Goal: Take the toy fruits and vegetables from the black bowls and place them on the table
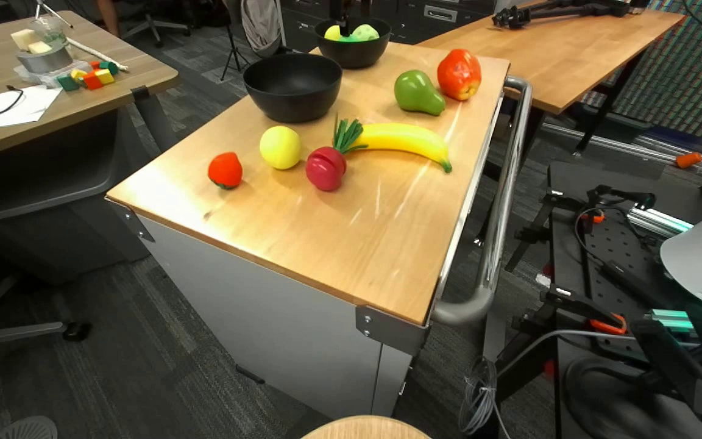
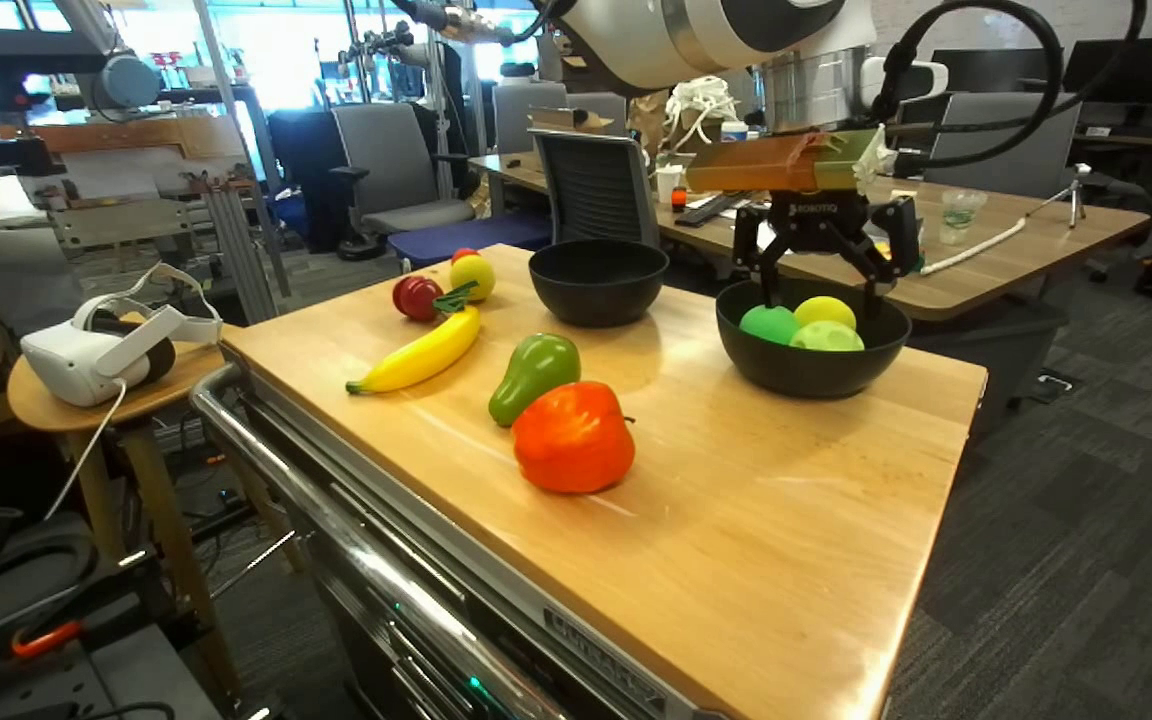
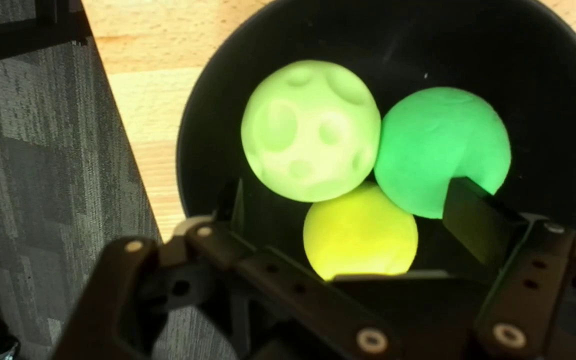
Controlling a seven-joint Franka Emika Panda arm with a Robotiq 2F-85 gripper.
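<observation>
At the left of the frame, in an exterior view, a white plastic headset [image 2: 101, 355] sits on a round wooden stool [image 2: 186, 372]. Left of centre, a curved glossy yellow banana [image 2: 421, 355] lies on the large light-wood counter [image 2: 736, 560], its farther end just beside a round dark red radish [image 2: 418, 298] with green leaves. Slightly to the right, a small round red tomato [image 2: 464, 255] is mostly hidden behind a smooth yellow ball [image 2: 473, 278]. At the centre, a glossy green pear [image 2: 536, 378] lies on its side, and next to it, a little lower in the frame, rests a glossy orange-red pepper [image 2: 574, 438]; whether the two touch I cannot tell. Higher up and slightly right stands a round matte black bowl [image 2: 598, 298].

Right of centre, a second round matte black bowl [image 2: 806, 378] holds three balls bunched together: a plain green ball [image 2: 768, 323], a bright yellow ball [image 2: 824, 308] and a pale lime ball [image 2: 826, 337] with round dents. Over this bowl the black jaws point down, spread wide apart. The wrist view shows the bright yellow ball between them with a gap on either side, while one tip covers part of the plain green ball; contact there cannot be told.
</observation>
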